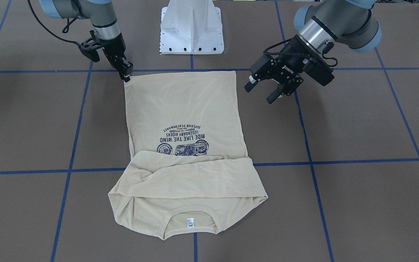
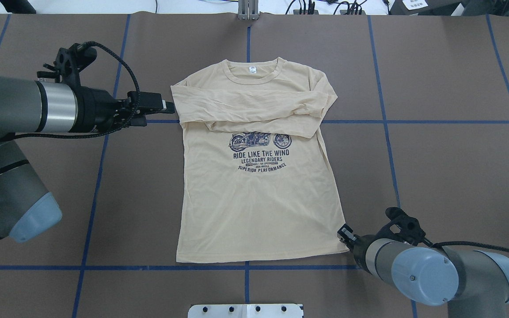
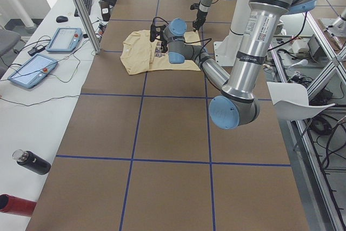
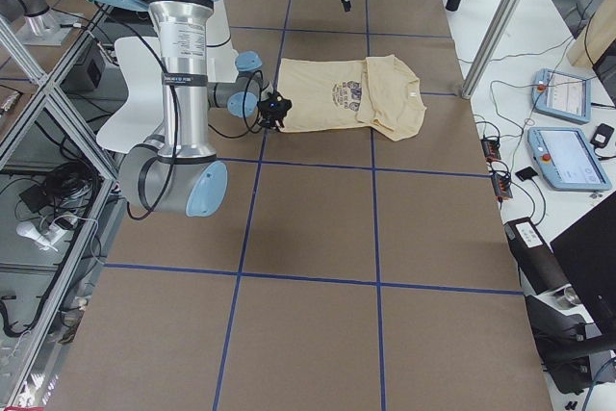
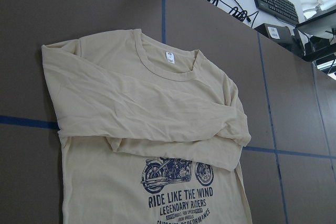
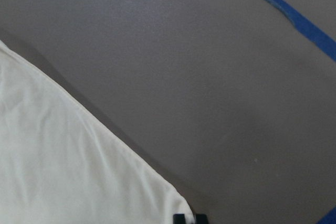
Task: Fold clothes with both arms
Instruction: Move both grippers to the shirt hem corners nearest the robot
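Shirt (image 2: 259, 212) is lying flat, sleeves folded across chest; body folds pending. Right gripper (image 1: 126, 75) jaws are closing on hem corner; left gripper (image 1: 260, 93) jaws are hanging spread.

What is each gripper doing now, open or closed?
Left gripper: open, holding nothing.
Right gripper: partly open, closing on the shirt at its hem corner.

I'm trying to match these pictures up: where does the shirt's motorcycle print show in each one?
Front-facing: print at centre, upside down.
Overhead: centre, just below the folded sleeves.
Left: cannot tell it from the left arm in front.
Right: upper middle.
Left wrist: bottom centre.
Right wrist: not in it.
Shared landmark: the folded sleeves beside it.
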Action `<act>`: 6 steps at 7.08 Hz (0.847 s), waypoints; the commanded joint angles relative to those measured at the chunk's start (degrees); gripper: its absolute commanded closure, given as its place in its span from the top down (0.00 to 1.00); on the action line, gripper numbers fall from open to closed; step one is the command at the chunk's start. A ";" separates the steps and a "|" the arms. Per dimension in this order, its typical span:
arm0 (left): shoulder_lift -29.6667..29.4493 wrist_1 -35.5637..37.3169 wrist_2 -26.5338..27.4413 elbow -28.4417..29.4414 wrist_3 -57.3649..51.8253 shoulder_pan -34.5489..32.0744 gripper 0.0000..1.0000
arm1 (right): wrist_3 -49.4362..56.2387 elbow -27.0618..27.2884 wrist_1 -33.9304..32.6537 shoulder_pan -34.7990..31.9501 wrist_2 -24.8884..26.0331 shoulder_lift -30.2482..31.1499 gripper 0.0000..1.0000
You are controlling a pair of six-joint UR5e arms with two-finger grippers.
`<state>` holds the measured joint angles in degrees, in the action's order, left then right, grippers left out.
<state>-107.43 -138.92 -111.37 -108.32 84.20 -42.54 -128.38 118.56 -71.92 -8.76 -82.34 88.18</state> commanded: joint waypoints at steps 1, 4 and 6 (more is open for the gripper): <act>-1.10 5.19 -0.16 0.04 0.61 0.61 0.98 | 0.23 1.14 0.03 -0.29 -0.36 0.15 0.00; 1.05 20.08 3.41 -4.25 7.86 14.69 0.98 | -0.03 3.34 0.03 1.37 0.24 2.60 0.00; 5.47 23.58 11.34 -7.60 16.68 25.55 0.86 | 0.06 3.61 0.03 1.64 0.25 3.14 0.00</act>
<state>-103.96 -117.73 -103.16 -114.36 96.82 -22.17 -128.34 121.89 -71.89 -7.42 -82.15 91.01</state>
